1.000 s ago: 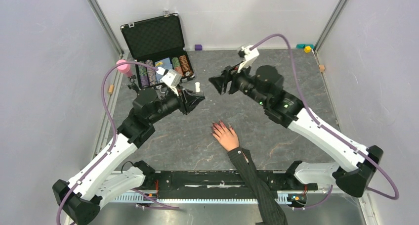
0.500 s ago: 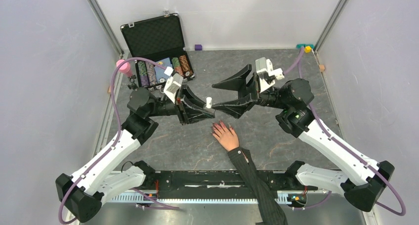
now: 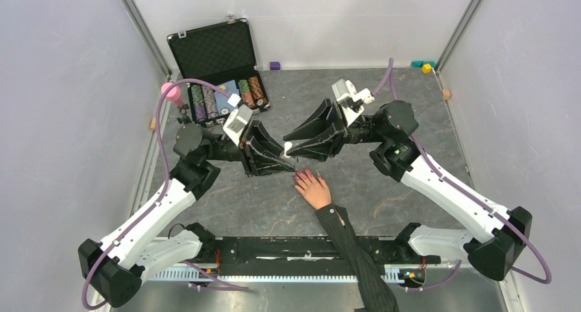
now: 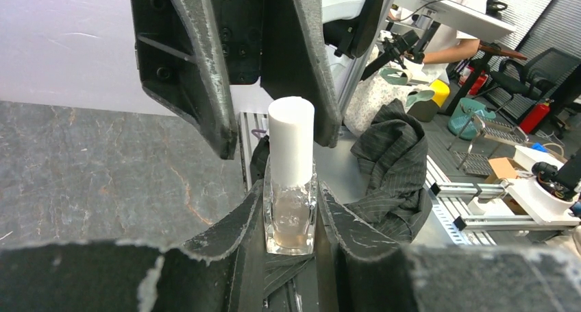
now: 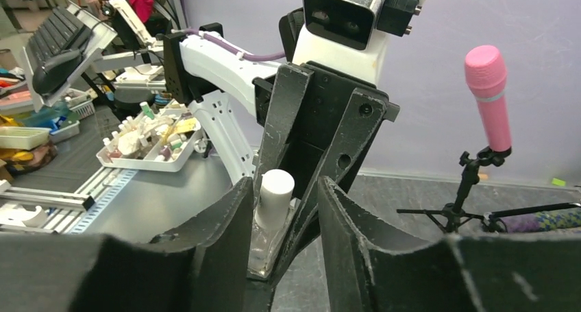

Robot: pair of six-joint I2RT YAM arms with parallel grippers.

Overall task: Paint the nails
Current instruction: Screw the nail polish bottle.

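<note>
The left gripper (image 3: 288, 160) is clamped on the glass body of the bottle (image 4: 290, 219), holding it upright high above the table (image 3: 260, 195). The right gripper (image 5: 286, 188) stands with its jaws apart on either side of the white cap (image 4: 290, 140), not yet pinching it. The nails (image 3: 301, 175) lie far below on the hand (image 3: 315, 190), which is flat on the table. The main risk is a crooked bite: if the right jaws close off-centre or too near the cap's top, a twist could slip, or lever the smooth bottle out of the left grip and spill polish onto the hand. Both sets of fingers are also crowded together, so they could collide.
</note>
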